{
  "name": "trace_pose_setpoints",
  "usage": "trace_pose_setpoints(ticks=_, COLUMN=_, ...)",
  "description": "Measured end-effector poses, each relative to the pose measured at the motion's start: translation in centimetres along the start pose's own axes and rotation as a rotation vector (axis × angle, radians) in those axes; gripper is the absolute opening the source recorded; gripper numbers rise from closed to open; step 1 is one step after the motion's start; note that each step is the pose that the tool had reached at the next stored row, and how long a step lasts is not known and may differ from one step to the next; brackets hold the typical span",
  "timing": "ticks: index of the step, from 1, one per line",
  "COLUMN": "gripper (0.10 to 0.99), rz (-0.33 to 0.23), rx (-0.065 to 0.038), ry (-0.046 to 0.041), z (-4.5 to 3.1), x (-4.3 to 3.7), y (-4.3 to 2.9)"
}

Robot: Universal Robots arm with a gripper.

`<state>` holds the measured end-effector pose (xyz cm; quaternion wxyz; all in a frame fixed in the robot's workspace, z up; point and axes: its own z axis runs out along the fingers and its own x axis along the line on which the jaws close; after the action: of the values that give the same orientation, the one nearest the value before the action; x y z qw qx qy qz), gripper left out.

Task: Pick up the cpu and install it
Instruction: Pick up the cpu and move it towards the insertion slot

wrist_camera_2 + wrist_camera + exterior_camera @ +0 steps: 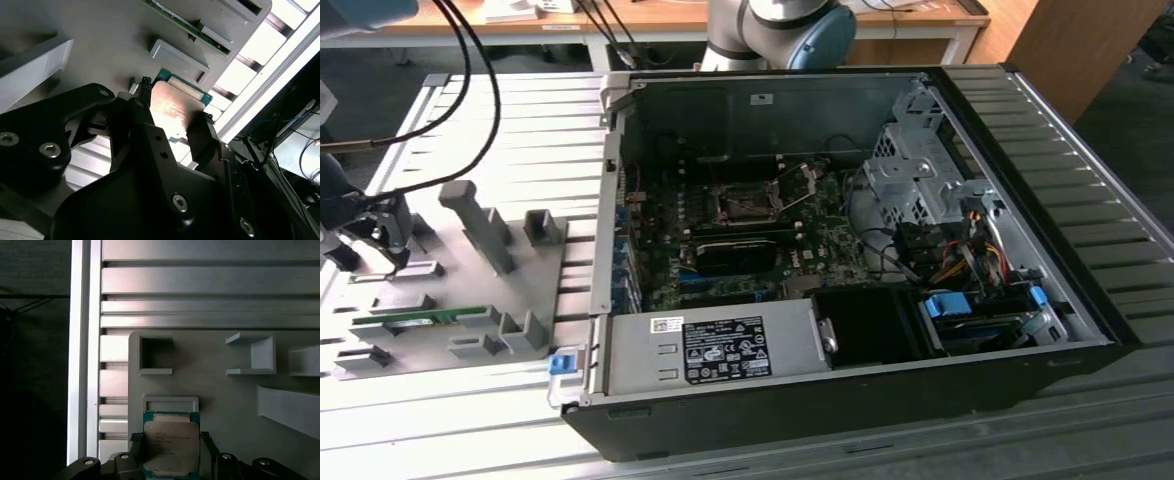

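You're at the pick-up step: the gripper (pixel 171 439) straddles the cpu (pixel 171 450), which is held clear of the grey fixture plate (pixel 230 410), jaws flanking opposite edges. They pinch it. Any lift likely needs an even, level grip.

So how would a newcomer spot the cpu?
Beside the open case, on the exterior view's left, lies a grey plate. The cpu hangs above it, between the gripper's fingers. It is a small flat square with a shiny silver top and green rim, unlike the long green memory stick and grey blocks.
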<state>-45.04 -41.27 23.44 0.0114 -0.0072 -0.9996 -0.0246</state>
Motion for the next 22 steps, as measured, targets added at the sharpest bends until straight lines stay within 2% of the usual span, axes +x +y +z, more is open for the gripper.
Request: trace_pose_setpoints(ticks=22, gripper=0.537, rz=0.0, rx=-0.002, ry=-0.0001, z=-1.11, x=0.03, y=0.06)
